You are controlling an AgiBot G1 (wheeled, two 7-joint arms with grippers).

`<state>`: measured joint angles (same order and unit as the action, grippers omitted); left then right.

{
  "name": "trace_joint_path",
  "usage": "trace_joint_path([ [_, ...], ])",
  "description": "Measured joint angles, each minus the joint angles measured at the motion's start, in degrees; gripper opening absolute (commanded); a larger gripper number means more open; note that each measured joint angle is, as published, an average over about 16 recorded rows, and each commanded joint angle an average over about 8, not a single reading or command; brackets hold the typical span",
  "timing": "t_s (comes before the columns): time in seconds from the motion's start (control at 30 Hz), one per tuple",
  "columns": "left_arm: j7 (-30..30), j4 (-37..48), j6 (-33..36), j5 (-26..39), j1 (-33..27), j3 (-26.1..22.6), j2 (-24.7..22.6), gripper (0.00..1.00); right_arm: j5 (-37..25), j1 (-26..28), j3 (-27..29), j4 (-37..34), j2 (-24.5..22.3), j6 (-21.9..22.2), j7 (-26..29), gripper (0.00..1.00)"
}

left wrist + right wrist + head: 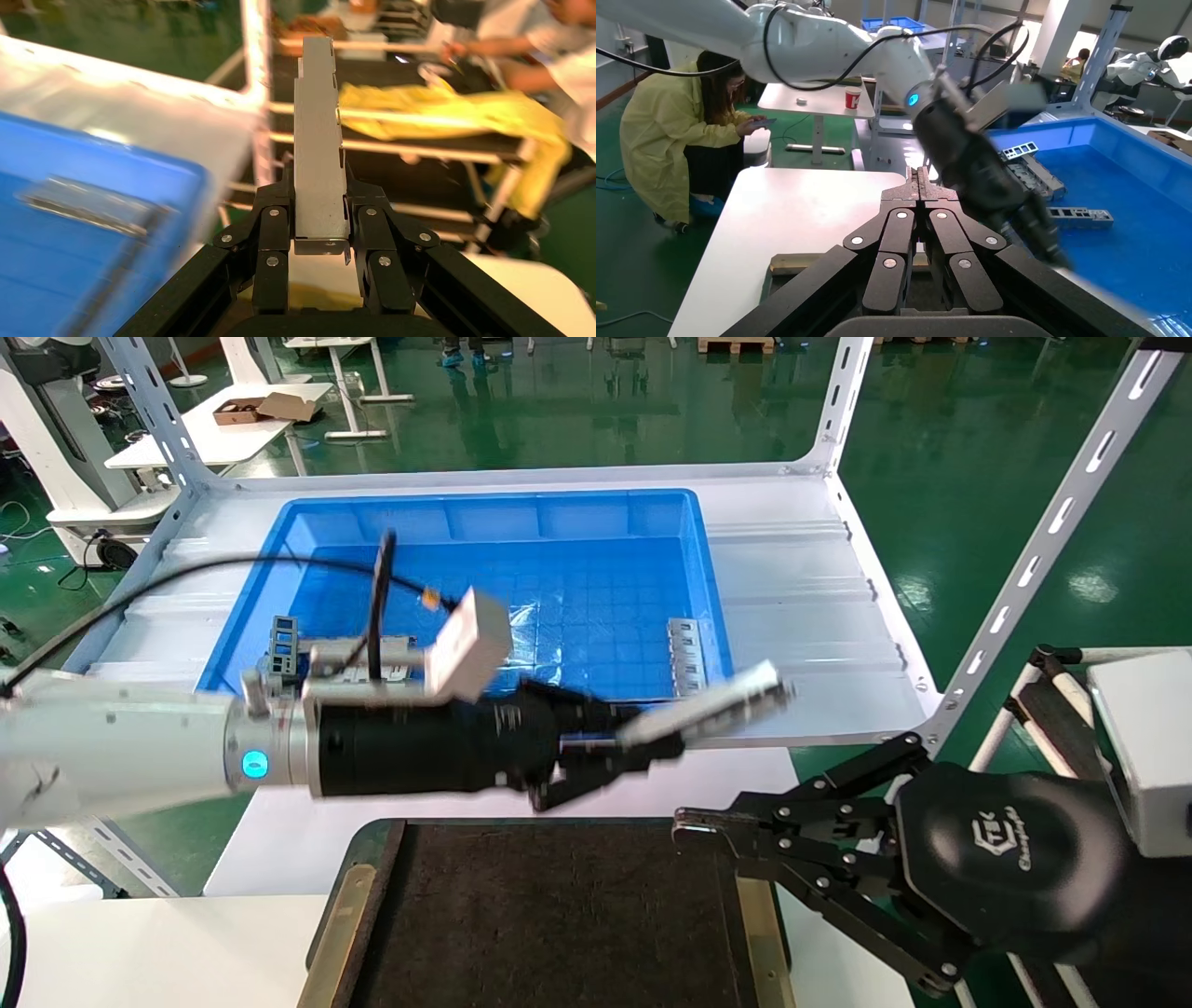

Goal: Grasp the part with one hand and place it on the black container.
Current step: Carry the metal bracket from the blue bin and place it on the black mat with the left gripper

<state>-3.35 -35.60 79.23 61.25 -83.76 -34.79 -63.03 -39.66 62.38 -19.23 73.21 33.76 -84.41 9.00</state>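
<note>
Now the left hand (pixel 605 756) holds the part (pixel 703 710) by one end, its two fingers (pixel 273 239) pressed on the long flat sides, and the rest of the bar sticks out ahead of the hand, tilted a little upward. The hand is in the air over the near edge of the blue bin (pixel 484 514), and the black container (pixel 559 915) lies below it and nearer to the robot's body, so the part is not yet above the felt. I think the step in hand is the carry toward the container. To do it well, the hand should come back toward the body until the whole bar, also its free far end, is over the black surface and between the two brass-coloured strips. The bar should then be made level before it goes down, because a raised tip may make it tip or slide when it is let go. The fingers should release only when the part rests on the felt. The right hand (pixel 708 826), its fingers together and empty, is parked just beside the container's right strip, near the part and higher than it, so the descent must stay away from it.
</note>
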Motion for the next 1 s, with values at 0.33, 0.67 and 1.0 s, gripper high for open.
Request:
trace_joint_path([
  [0.33, -9.7, -20.1, -9.0, 2.4, 15.3, -1.7, 6.1, 0.0, 0.0, 0.0, 0.0, 0.0, 0.0, 0.0, 0.0, 0.0],
  [0.67, -19.4, -28.4, -22.5, 7.3, 26.6, -3.8, 8.1, 0.0, 0.0, 0.0, 0.0, 0.0, 0.0, 0.0, 0.0, 0.0],
  [1.0, -26.1, -22.8, -31.4, 9.2, 30.4, -4.9, 4.5, 0.0, 0.0, 0.0, 0.0, 0.0, 0.0, 0.0, 0.0, 0.0],
])
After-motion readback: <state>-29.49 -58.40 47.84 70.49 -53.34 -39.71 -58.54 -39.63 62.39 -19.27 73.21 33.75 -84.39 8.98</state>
